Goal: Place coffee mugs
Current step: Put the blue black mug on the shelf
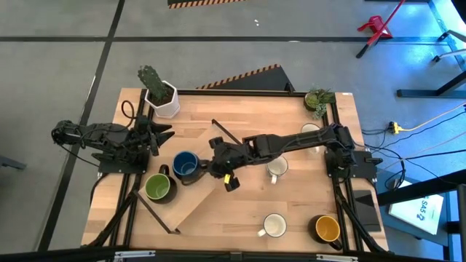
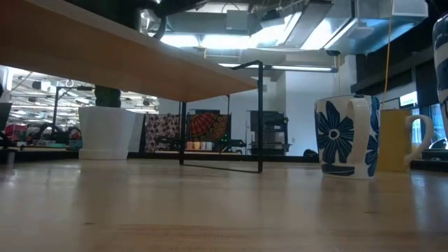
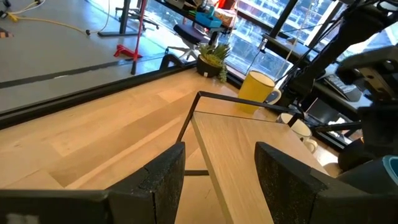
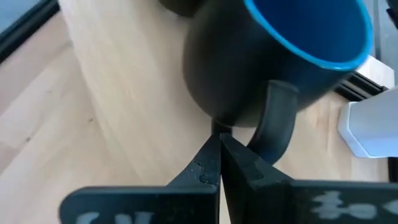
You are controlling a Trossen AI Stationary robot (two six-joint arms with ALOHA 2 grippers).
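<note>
Right wrist view shows the right gripper [image 4: 219, 149] with its two dark fingers [image 4: 202, 165] pressed together, nothing between them, their tips right at the base of the dark blue mug [image 4: 273, 56] beside its handle. High view places that right gripper [image 1: 218, 169] near the middle of the bench [image 1: 247, 211], just beside the dark blue mug [image 1: 186, 166], which sits on a raised wooden shelf panel [image 1: 193, 207]. The green mug [image 1: 158, 187] stands next to the blue one. A white mug [image 1: 277, 168] lies under the right arm; another white mug [image 1: 274, 226] and the yellow-orange mug [image 1: 327, 228] stand near the bench's front right. The left gripper [image 1: 162, 135] waits at the left edge, fingers [image 3: 163, 177] partly open and holding nothing. A white pot with a cactus [image 1: 160, 93] and a small green plant [image 1: 318, 99] occupy the far corners.
</note>
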